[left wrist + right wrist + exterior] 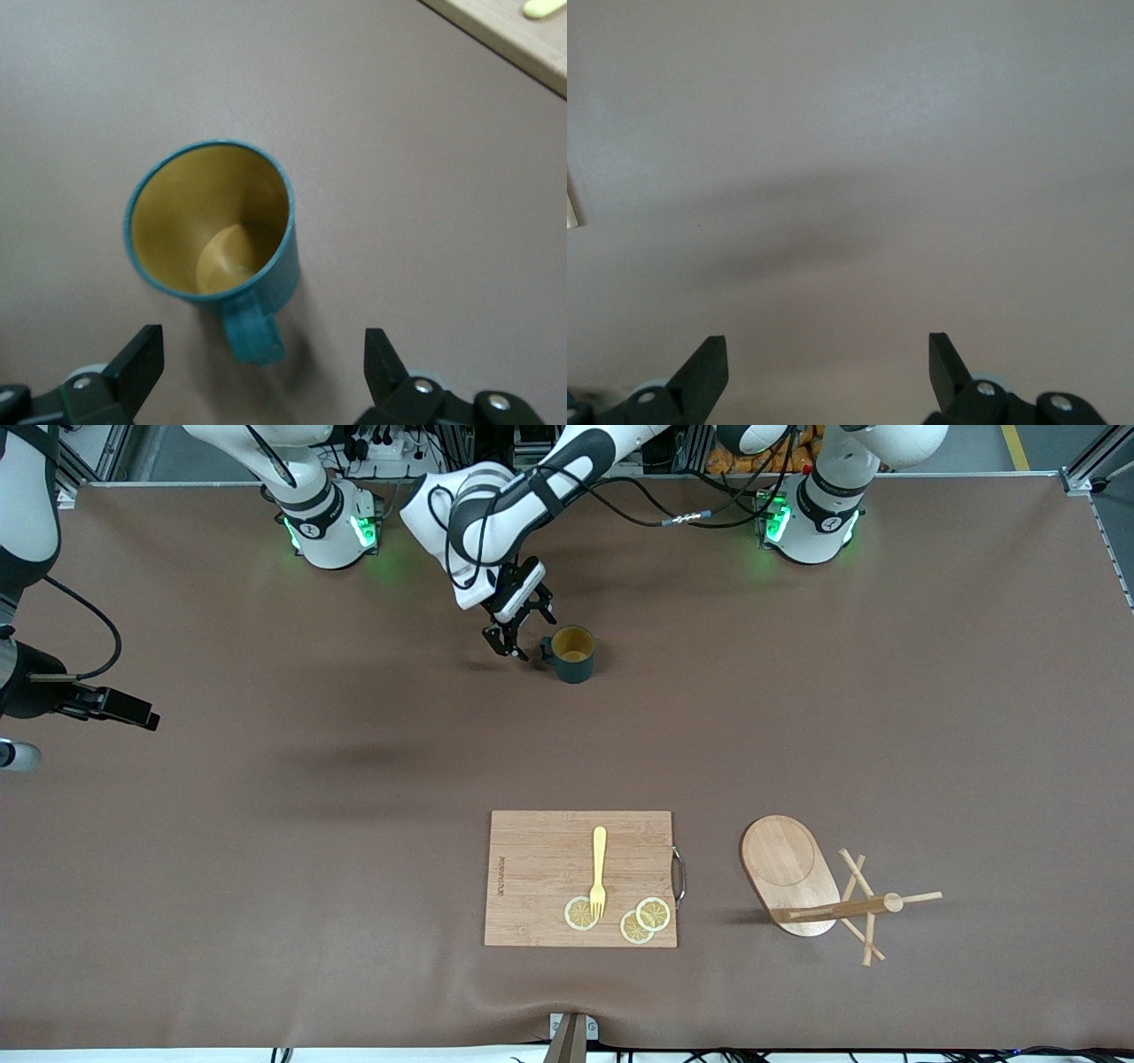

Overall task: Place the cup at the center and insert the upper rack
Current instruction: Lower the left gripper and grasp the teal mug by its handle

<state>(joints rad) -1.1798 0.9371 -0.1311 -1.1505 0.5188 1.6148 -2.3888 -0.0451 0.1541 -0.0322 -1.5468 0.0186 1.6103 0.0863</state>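
Cup sits upright on the tabletop at twelve o'clock from the cutting board, looks stiff and light; I'd pinch its handle with my left gripper, fingers apart.
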